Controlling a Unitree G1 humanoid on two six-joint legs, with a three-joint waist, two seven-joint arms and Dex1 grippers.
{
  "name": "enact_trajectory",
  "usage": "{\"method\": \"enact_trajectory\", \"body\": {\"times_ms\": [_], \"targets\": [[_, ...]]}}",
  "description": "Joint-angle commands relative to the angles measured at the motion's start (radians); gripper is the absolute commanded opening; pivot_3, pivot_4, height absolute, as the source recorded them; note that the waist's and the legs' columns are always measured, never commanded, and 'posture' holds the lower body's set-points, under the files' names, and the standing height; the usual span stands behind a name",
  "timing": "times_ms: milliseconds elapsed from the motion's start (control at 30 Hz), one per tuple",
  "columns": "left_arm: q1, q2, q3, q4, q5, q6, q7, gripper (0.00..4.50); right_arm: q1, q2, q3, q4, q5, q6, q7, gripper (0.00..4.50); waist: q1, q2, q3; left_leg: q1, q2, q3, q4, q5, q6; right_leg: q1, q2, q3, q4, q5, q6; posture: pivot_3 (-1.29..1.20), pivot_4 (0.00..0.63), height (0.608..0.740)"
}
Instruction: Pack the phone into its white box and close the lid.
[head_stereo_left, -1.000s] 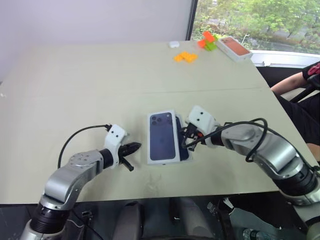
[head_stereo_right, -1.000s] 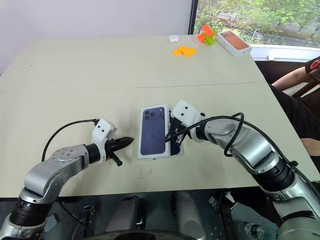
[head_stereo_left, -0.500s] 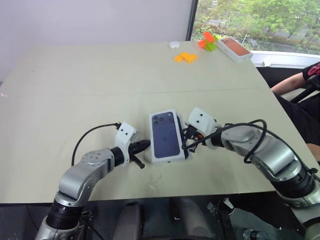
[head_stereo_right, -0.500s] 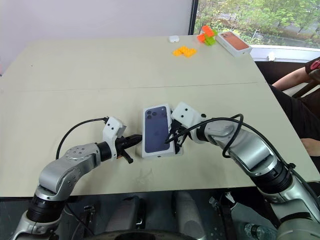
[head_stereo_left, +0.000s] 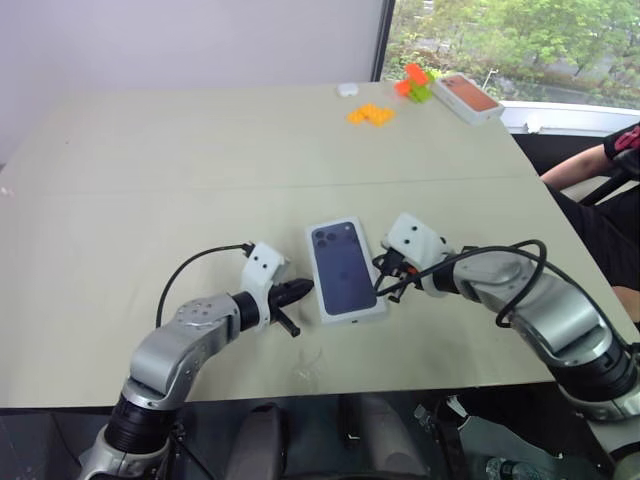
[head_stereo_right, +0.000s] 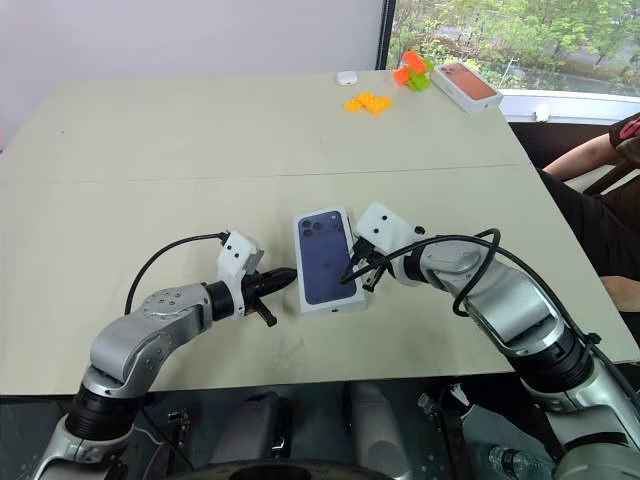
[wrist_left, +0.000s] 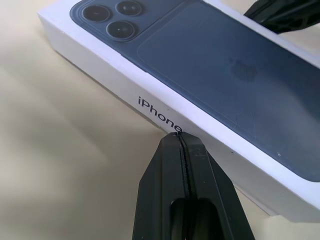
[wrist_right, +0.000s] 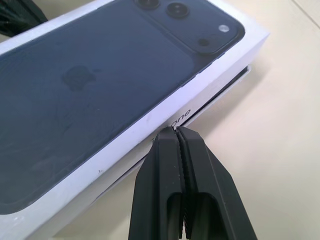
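Far desk (head_stereo_left: 150, 160) edge: orange blocks (head_stereo_left: 371, 114), orange-green blocks (head_stereo_left: 415, 83), small white item (head_stereo_left: 347, 89), orange-topped box (head_stereo_left: 469, 97); a person's arm (head_stereo_left: 588, 165) beyond the right edge; nothing between claws and lid. Lid (head_stereo_left: 346, 270) picture-up at near centre, seated over box (wrist_right: 220, 95), thin gap showing on right side. Left claw (head_stereo_left: 302, 290) pinched shut, empty, tip at lid's left wall; right claw (head_stereo_left: 381, 285) pinched shut, empty, tip against right wall. Versus a second ago: left claw moved in from well apart; lid shifted right, blue strip beside it covered.
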Motion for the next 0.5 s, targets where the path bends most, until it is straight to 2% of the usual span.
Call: {"method": "enact_trajectory", "body": {"times_ms": [33,500], "targets": [[-0.026,-0.011,-0.015,-0.039,-0.012,-0.019,-0.02,0.0,0.008,0.01,-0.002,-0.057,0.0,-0.011,0.023,0.09,0.0,0.0,0.0,0.001,0.0,0.0,0.0,0.0,0.0,0.0,0.0,0.0,0.0,0.0,0.0,0.0,0.15,0.74],[-0.031,-0.017,-0.018,-0.036,-0.008,-0.02,-0.024,0.0,0.028,0.026,-0.002,-0.037,-0.045,-0.013,0.023,0.09,0.0,0.0,0.0,0.002,0.0,0.0,0.0,0.0,0.0,0.001,0.0,0.0,0.002,0.0,0.0,0.0,0.15,0.74]]}}
